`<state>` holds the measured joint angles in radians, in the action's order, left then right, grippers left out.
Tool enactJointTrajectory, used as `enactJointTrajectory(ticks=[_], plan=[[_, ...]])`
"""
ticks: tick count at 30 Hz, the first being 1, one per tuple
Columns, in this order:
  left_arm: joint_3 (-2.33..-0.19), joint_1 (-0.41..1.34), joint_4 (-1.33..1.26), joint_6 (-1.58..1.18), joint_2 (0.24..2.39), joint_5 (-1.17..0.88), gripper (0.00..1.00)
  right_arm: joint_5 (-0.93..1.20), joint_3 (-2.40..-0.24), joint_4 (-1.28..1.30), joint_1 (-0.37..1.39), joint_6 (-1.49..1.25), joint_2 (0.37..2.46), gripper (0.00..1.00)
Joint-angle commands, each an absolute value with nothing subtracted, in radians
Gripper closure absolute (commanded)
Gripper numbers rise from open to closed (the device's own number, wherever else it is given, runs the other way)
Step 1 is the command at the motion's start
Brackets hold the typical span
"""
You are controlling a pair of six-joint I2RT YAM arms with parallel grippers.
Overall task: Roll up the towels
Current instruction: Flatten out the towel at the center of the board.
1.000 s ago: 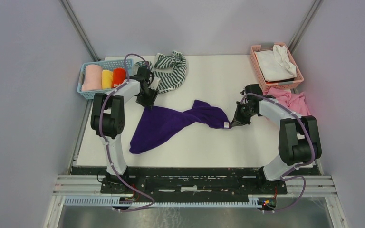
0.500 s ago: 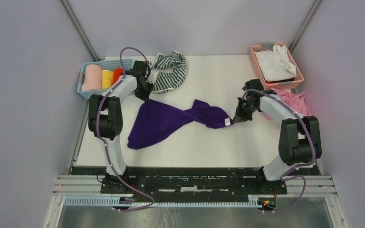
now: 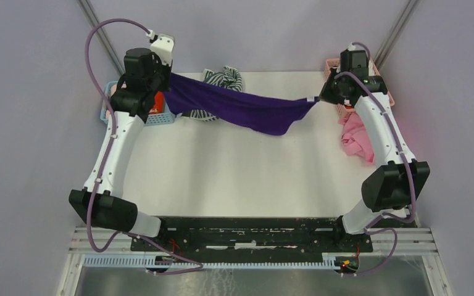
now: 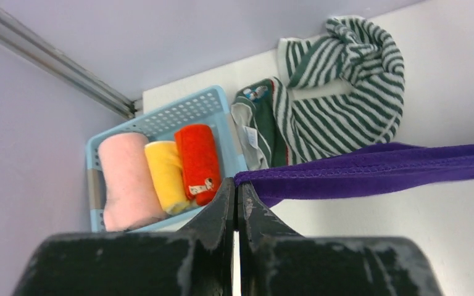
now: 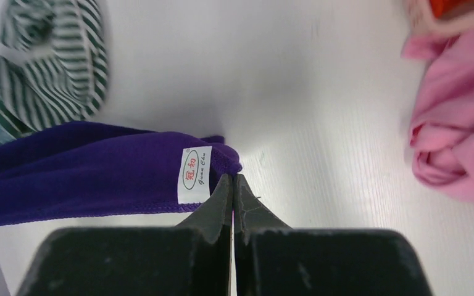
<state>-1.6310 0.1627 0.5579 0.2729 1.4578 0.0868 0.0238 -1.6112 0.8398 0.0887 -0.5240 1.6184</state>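
The purple towel (image 3: 241, 106) hangs stretched in the air between both arms, sagging in the middle above the table. My left gripper (image 3: 168, 81) is shut on its left corner, and the wrist view shows the hem (image 4: 345, 169) pinched at the fingertips. My right gripper (image 3: 318, 98) is shut on the right corner, next to the white label (image 5: 195, 176). The green-and-white striped towel (image 3: 225, 80) lies crumpled at the back of the table, partly hidden behind the purple towel; it shows more fully in the left wrist view (image 4: 339, 92).
A blue basket (image 4: 160, 120) at the back left holds pink, yellow and red rolls. A pink basket (image 3: 382, 92) at the back right sits mostly behind the right arm. A pink cloth (image 3: 355, 137) lies crumpled at the table's right edge.
Both arms rose and spread apart. They lifted the purple towel off the table and pulled it taut. The left gripper closed on its corner within the last second.
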Motion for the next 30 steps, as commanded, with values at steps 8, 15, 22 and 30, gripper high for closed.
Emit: enactJointTrajectory(ticks=[8, 15, 22, 30], plan=[[-1.247, 0.155, 0.285, 0.129, 1.210, 0.169, 0.97, 0.018, -1.625, 0.730, 0.063, -0.559, 1.495, 1.00], [-0.843, 0.156, 0.304, -0.184, 0.956, 0.044, 0.95, -0.033, -1.231, 0.762, 0.063, -0.561, 1.325, 1.00], [-0.581, 0.156, 0.473, -0.601, 0.680, 0.030, 0.84, -0.027, -0.913, 0.772, 0.063, -0.585, 1.292, 0.92], [-0.629, 0.156, 0.651, -0.810, 0.357, 0.184, 0.40, -0.010, -0.915, 0.821, 0.063, -0.551, 1.196, 0.47]])
